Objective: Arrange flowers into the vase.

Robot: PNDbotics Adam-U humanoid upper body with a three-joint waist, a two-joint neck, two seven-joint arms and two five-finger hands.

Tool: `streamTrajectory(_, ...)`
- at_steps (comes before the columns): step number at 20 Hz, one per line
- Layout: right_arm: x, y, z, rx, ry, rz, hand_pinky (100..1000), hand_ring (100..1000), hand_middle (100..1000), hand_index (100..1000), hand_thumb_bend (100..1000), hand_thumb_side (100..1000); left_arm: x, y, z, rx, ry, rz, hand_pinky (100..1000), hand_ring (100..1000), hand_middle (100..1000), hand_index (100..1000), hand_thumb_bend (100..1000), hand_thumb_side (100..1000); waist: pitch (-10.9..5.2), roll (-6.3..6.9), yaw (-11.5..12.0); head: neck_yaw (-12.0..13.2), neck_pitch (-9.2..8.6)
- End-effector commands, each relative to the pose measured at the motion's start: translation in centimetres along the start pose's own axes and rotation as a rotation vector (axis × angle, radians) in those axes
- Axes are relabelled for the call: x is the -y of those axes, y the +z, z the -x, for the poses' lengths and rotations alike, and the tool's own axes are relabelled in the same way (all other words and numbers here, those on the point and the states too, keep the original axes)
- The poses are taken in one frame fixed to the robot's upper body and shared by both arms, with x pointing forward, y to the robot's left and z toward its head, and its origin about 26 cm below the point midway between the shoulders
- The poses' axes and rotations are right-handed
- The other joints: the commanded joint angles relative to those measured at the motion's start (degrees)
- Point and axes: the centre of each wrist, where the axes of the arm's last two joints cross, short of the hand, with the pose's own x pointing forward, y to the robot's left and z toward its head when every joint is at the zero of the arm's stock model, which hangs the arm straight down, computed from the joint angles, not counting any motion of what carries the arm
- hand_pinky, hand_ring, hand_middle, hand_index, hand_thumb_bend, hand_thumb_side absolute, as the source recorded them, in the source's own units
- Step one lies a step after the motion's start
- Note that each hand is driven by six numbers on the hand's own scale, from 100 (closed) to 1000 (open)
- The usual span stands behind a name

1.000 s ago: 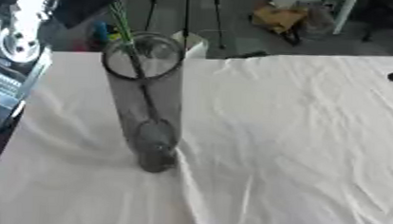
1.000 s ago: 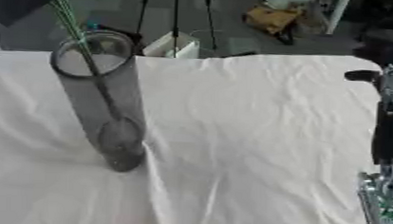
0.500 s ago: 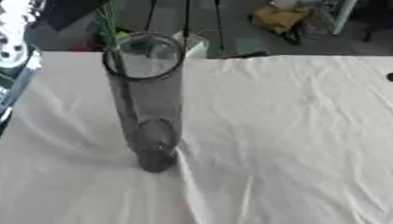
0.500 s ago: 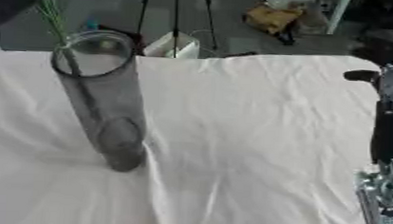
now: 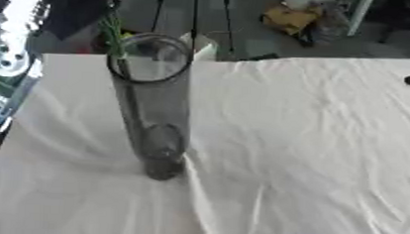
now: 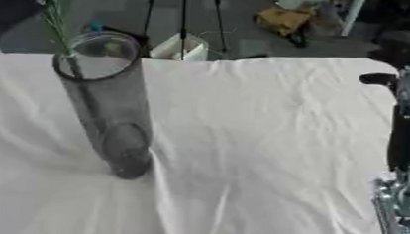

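No writing or label could be read anywhere. A tall smoky glass vase (image 5: 153, 107), cylindrical with a round open rim, stood upright on the left half of the table (image 5: 311, 143), which was draped in a creased white cloth (image 6: 267, 156). A thin green flower stem (image 6: 58, 21) with small narrow leaves entered the vase at the rim's left side; its top was cut off by the upper edge, and its lower run showed only dimly through the tinted glass. The left arm's silver and black metal (image 5: 8, 46) showed at the left edge; the left hand was only partly in view. On the right, dark and silver arm parts (image 6: 405, 142) rose at the edge, too unclear to tell whether a hand was among them or how any fingers lay.
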Motion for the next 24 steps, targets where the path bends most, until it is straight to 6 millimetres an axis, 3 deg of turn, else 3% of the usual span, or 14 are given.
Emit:
streamTrajectory(1,0.3,-0.4,-0.6,0.026,-0.001,0.006,593,766,620,763,100,1000,-1.0,-0.1,0.0,0.01,-0.05,0.002,186,460,466,518,100,824,-0.97,-0.83,0.08,-0.07,-0.36)
streamTrajectory(20,0.2,-0.5,-0.6,0.028,-0.007,0.002,594,767,620,764,100,1000,-0.3,0.4,1.1,-0.102,0.109,-0.069,172,460,478,559,100,892,-0.4,-1.28,0.36,-0.51,-1.2)
streamTrajectory(24,0.2,-0.5,-0.7,0.029,-0.008,0.001,594,767,619,764,100,1000,-0.1,0.5,1.3,-0.09,0.079,-0.044,215,500,516,600,100,943,-0.29,-1.34,0.48,-0.56,-1.28)
